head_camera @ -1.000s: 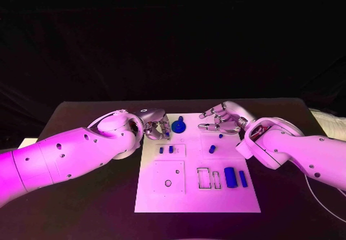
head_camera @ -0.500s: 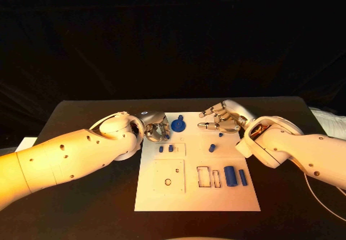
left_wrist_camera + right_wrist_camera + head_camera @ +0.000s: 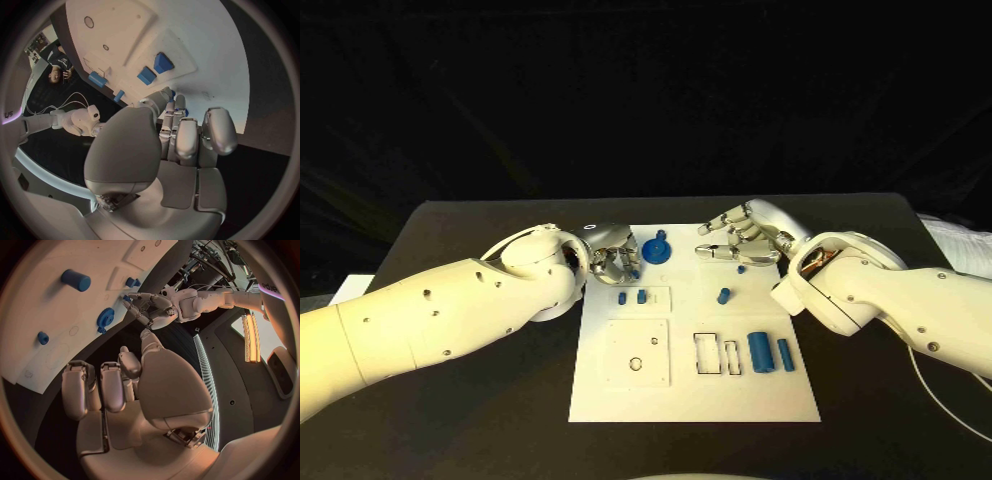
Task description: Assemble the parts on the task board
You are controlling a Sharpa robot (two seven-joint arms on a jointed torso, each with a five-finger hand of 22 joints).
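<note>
Left hand (image 3: 612, 260) hovers, fingers curled, at the task board's (image 3: 694, 400) far-left edge beside the blue gear (image 3: 656, 247), holding a small blue peg; right hand (image 3: 740, 240) hangs spread, empty.

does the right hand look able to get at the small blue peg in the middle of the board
Probably yes. The right hand hangs over the board's far edge holding nothing, and the small blue peg stands just nearer on bare task board, with nothing between them.
</note>
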